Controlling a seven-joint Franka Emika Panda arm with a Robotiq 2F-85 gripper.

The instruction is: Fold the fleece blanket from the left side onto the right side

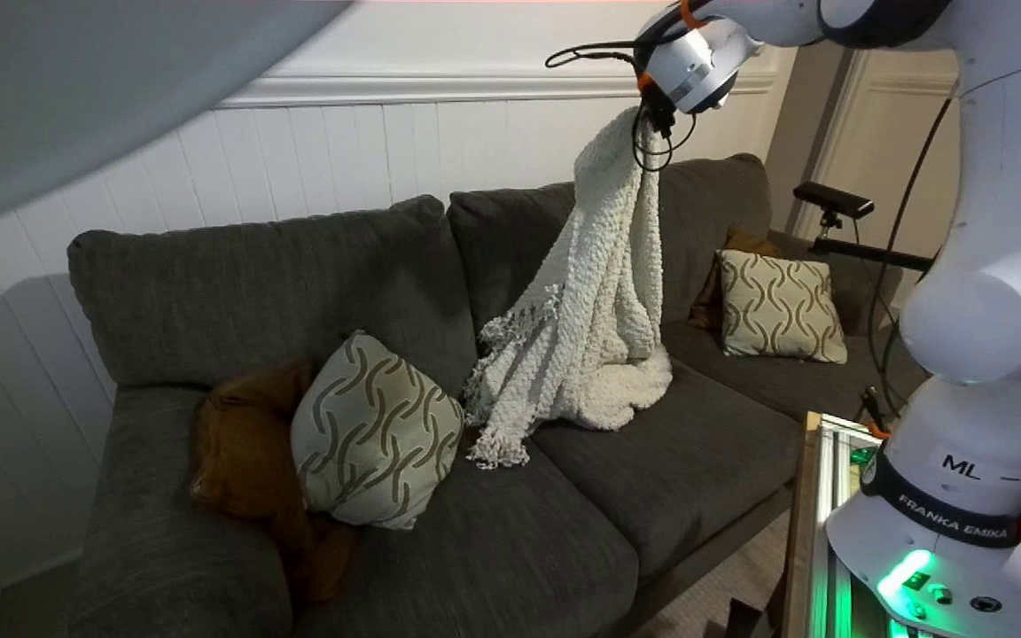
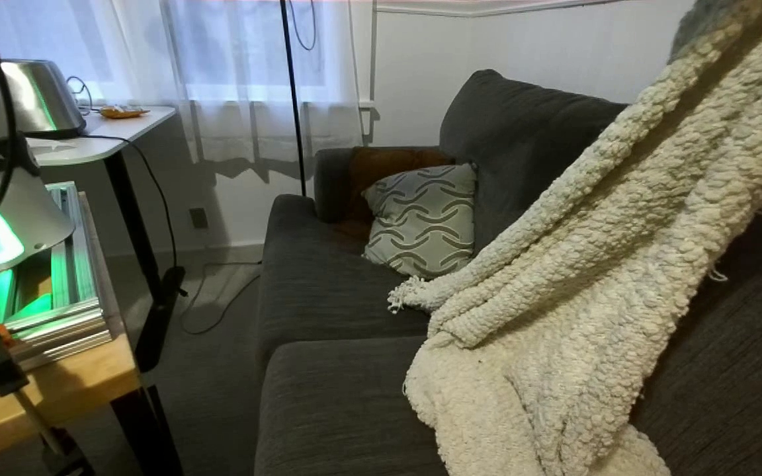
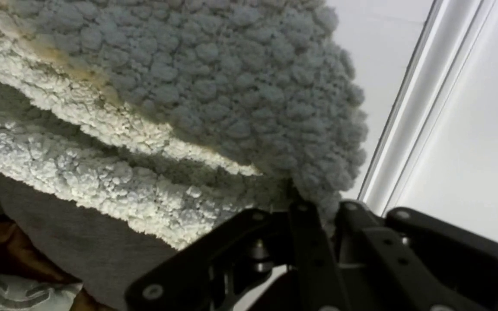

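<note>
Remotely, I am grasping the upper part of the fleece blanket in the gripper; its lower folds are lying on the sofa, just beside a patterned pillow.

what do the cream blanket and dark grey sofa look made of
The cream blanket looks like matte, fluffy yarn, perhaps chenille or fleece: bobbly surface, stringy fringe. The dark grey sofa is probably woven upholstery fabric, dull, finely streaked; fibre unclear.

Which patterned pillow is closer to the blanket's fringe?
The left-hand pillow in an exterior view: the fringe lies beside it, while the other pillow sits right of the blanket.
</note>
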